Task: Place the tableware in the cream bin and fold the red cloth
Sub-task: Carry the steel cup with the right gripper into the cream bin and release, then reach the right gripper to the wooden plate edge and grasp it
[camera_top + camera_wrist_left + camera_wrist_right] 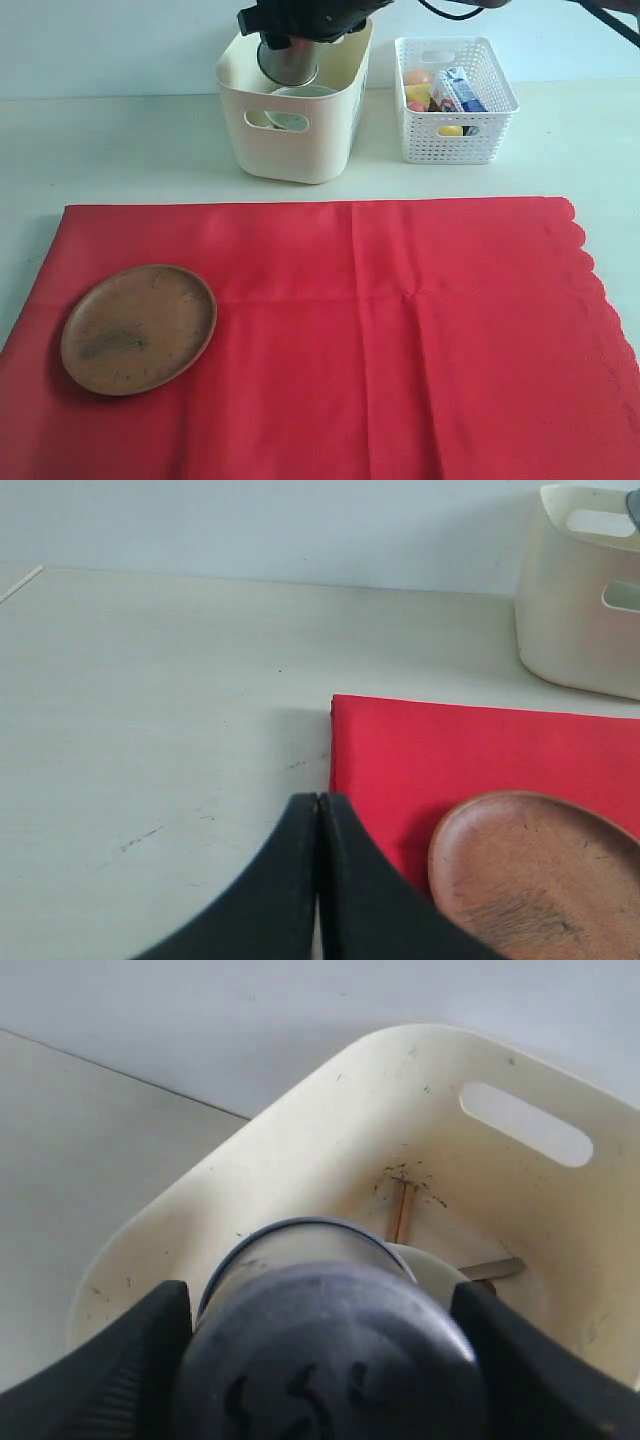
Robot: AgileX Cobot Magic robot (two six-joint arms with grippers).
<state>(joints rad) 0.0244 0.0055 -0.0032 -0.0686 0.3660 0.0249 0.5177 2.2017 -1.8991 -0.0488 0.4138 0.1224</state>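
The right gripper (320, 1302) has a finger on either side of a steel cup (288, 60) and clamps it. It holds the cup tilted in the mouth of the cream bin (318, 150), with the cup's lower part below the rim. Under the cup, inside the bin, lies the pale bowl (437, 1264). A wooden chopstick (400, 1210) leans against the bin's inner wall, and a flat grey piece that looks like the steel knife (492, 1268) shows beside the bowl. The bin stands on the pale table (120, 140) at the far side, just left of the middle. The white mesh basket (492, 140) sits to its right, apart from it, with a small carton (461, 90) and bits of coloured food inside. The red cloth (400, 340) is spread flat over the near half of the table, faintly creased, with its scalloped edge to the right. The round wooden plate (138, 328) rests on the cloth's near left part. The left gripper (318, 880) is empty, its two dark fingers pressed together. It hangs well above the table at the cloth's left edge, just beside the plate.
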